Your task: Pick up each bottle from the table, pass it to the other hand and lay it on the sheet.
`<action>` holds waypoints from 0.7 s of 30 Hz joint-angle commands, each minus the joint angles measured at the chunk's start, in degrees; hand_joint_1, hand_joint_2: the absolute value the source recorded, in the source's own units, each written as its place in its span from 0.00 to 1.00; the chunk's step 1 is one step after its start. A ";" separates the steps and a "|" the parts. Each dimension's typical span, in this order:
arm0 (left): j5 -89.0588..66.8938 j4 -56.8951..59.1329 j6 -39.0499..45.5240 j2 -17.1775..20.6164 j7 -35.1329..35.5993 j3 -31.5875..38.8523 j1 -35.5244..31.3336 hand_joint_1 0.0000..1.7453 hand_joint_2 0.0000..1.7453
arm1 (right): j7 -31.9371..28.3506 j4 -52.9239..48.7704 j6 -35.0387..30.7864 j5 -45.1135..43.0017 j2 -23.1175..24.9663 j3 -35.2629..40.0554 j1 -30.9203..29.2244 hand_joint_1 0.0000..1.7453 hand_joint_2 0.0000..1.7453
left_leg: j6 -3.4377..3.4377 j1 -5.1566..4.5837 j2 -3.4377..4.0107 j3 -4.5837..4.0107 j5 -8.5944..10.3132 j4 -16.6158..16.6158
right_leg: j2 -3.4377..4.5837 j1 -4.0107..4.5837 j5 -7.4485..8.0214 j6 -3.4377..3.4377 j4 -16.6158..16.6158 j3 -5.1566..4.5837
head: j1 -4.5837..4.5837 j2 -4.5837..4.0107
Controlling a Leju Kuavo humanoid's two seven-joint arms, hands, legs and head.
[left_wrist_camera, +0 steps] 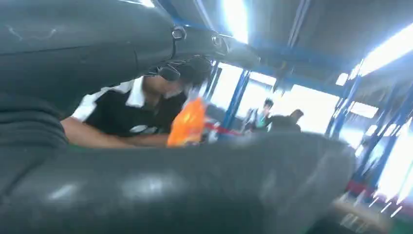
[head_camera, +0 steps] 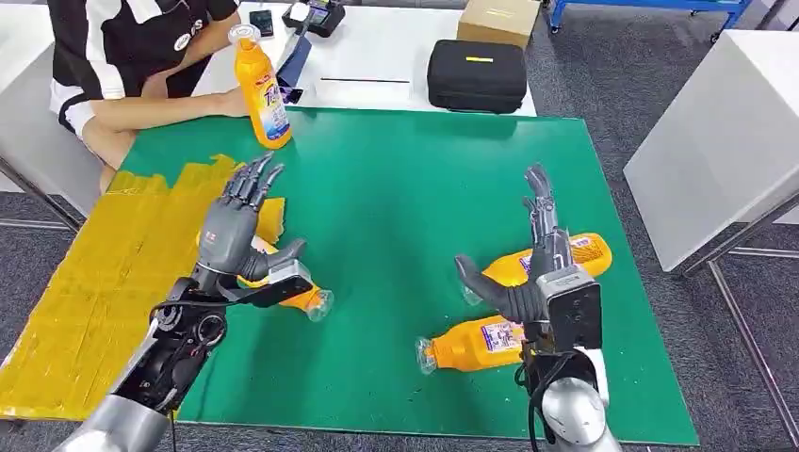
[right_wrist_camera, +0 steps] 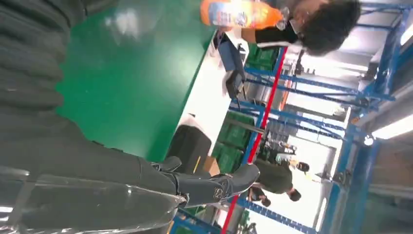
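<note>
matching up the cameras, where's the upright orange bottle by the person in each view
Head view: upright bottle at the green mat's far left edge, a person's hand on it.
Left wrist view: blurred orange shape before the person's dark shirt.
Right wrist view: shown sideways at the top edge.
Shared landmark: the person.

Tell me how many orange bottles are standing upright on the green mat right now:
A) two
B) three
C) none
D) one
D: only the upright bottle at the far edge of the green mat, beside the person's forearm, stands; the two bottles by the right hand and the one under the left hand lie on their sides.
</note>
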 commanded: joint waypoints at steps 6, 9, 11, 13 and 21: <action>14.23 -25.57 -9.32 -1.12 -3.16 0.71 6.43 0.00 0.00 | 4.77 1.68 -3.27 18.42 -3.41 0.95 -2.72 0.00 1.00 | 0.06 0.02 0.03 0.27 -0.18 0.07 | 0.09 0.05 -0.13 -0.30 0.03 0.24 | 0.00 0.00; 14.44 -27.10 -10.81 -1.70 -3.27 0.38 8.28 0.00 0.00 | 12.67 2.09 5.52 33.86 -8.26 -0.13 -4.78 0.00 1.00 | 0.10 0.00 0.01 0.44 -0.30 0.11 | 0.10 0.03 -0.23 -0.38 0.04 0.43 | -0.02 0.00; 14.39 -26.84 -10.78 -1.75 -3.31 0.49 8.47 0.00 0.00 | 11.39 2.81 7.11 33.62 -8.19 -2.32 -5.53 0.00 1.00 | 0.08 -0.02 -0.03 0.33 -0.20 0.07 | 0.05 0.01 -0.15 -0.29 0.01 0.34 | 0.00 0.00; 14.39 -26.84 -10.78 -1.75 -3.31 0.49 8.47 0.00 0.00 | 11.39 2.81 7.11 33.62 -8.19 -2.32 -5.53 0.00 1.00 | 0.04 -0.03 -0.01 0.15 -0.07 0.00 | 0.04 0.00 -0.03 -0.18 -0.04 0.15 | -0.02 0.00; 16.09 -25.02 -13.22 -2.14 -4.36 0.52 8.34 0.00 0.00 | 13.13 11.52 19.36 34.81 -17.70 -1.72 -13.04 0.00 1.00 | 0.10 -0.02 -0.07 0.68 -0.38 0.14 | 0.07 0.05 -0.30 -0.55 0.10 0.65 | -0.02 0.00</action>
